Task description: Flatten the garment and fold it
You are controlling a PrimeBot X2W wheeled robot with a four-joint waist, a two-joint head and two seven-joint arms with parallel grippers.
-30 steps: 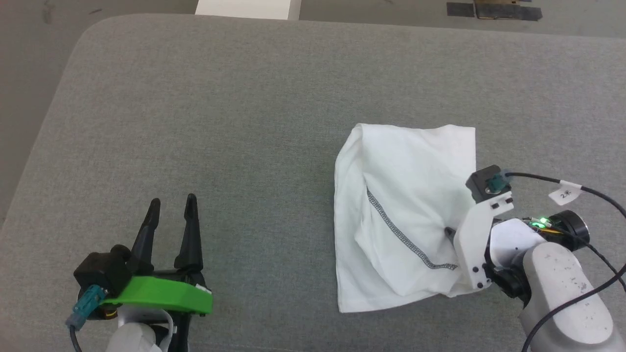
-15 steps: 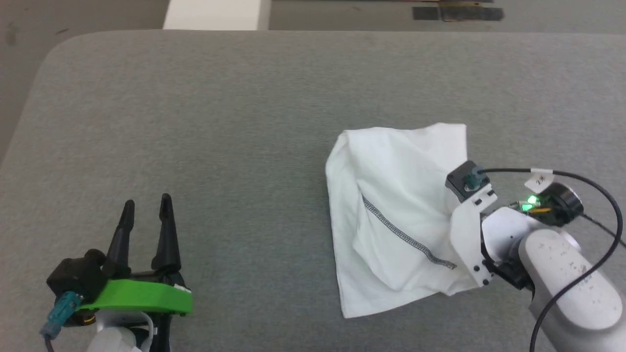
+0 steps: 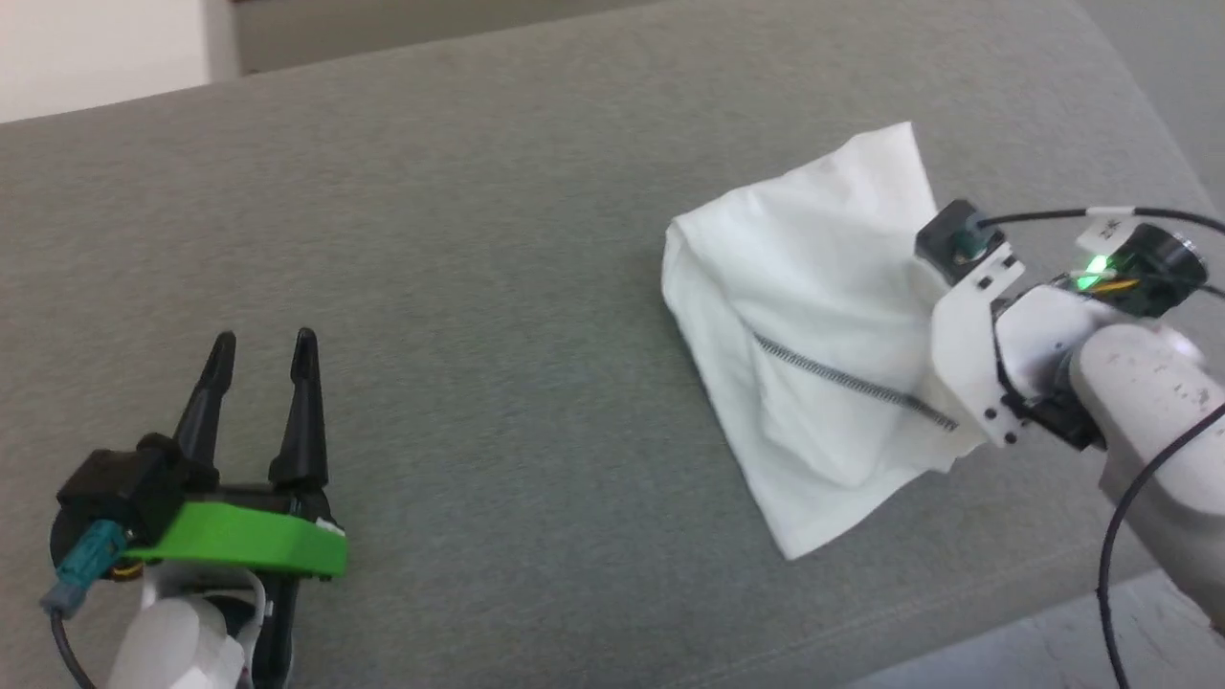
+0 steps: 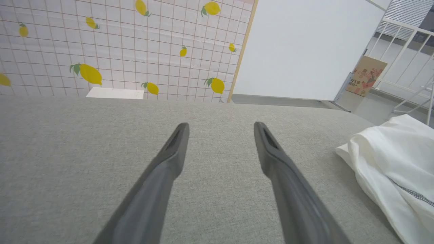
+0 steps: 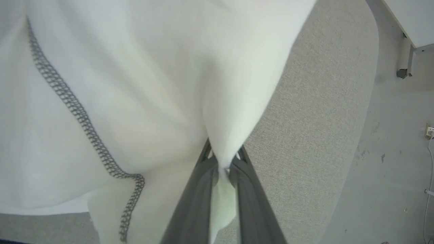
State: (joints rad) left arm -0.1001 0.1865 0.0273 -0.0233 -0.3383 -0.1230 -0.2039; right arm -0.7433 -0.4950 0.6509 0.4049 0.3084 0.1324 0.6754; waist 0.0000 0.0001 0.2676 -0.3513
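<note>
The right gripper (image 5: 223, 154) pinches a fold of the garment (image 5: 135, 84), probably to spread it; left of the garment, the left gripper (image 3: 261, 346) hangs open.

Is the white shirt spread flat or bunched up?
Bunched up: the garment lies in a crumpled heap with overlapping folds, one edge pinched in the right gripper.

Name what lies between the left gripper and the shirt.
Nothing. In the head view, the stretch of grey surface between the open left gripper and the shirt is bare.
</note>
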